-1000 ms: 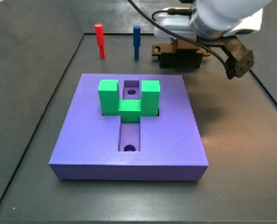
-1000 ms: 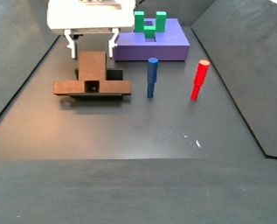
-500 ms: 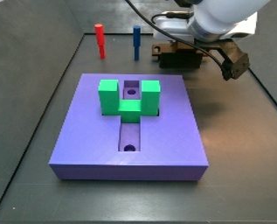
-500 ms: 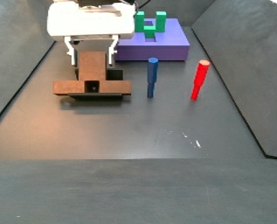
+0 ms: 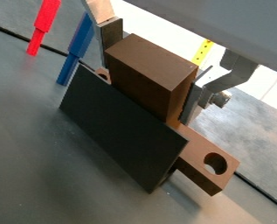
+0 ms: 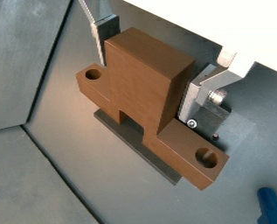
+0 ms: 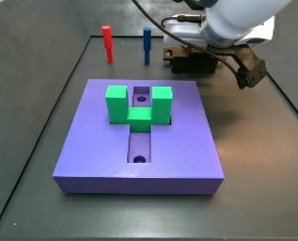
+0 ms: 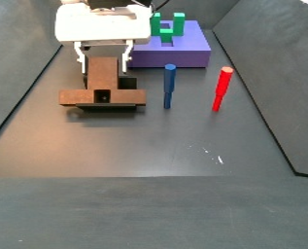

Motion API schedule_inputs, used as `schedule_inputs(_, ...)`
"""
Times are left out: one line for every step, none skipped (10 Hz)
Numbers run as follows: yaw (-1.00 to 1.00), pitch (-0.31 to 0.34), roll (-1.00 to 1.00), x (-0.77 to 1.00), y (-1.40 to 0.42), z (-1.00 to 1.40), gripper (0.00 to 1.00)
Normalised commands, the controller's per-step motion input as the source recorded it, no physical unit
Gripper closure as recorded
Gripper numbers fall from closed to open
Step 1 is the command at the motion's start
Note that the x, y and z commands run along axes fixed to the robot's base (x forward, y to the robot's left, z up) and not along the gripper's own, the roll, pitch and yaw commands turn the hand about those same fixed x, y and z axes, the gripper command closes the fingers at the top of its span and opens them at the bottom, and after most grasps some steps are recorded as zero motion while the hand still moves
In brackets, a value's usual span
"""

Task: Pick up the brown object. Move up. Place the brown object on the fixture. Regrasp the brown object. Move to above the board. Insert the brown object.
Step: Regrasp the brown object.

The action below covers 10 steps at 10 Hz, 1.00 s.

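Gripper (image 6: 152, 74) sits low over the fixture (image 5: 123, 144), well behind the board (image 7: 141, 141), its silver fingers (image 6: 208, 92) flanking the upright stem of the brown object (image 6: 147, 83); I cannot tell whether the pads press on it or stand just off. The piece rests across the fixture, its holed crossbar sticking out at both ends. I'd judge this the regrasp. To do it well, centre the stem between the fingers, close squarely on its flat sides, and lift straight up, clear of the blue peg (image 8: 171, 86) and red peg (image 8: 222, 88)
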Motion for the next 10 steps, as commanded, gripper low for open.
schedule_inputs(0.00, 0.000, 0.00, 0.00, 0.00, 0.00, 0.00)
schedule_inputs(0.00, 0.000, 0.00, 0.00, 0.00, 0.00, 1.00)
schedule_inputs(0.00, 0.000, 0.00, 0.00, 0.00, 0.00, 1.00)
schedule_inputs(0.00, 0.000, 0.00, 0.00, 0.00, 0.00, 1.00)
schedule_inputs(0.00, 0.000, 0.00, 0.00, 0.00, 0.00, 1.00)
schedule_inputs(0.00, 0.000, 0.00, 0.00, 0.00, 0.00, 1.00)
schedule_inputs(0.00, 0.000, 0.00, 0.00, 0.00, 0.00, 1.00)
schedule_inputs(0.00, 0.000, 0.00, 0.00, 0.00, 0.00, 1.00)
schedule_inputs(0.00, 0.000, 0.00, 0.00, 0.00, 0.00, 1.00)
schedule_inputs(0.00, 0.000, 0.00, 0.00, 0.00, 0.00, 1.00)
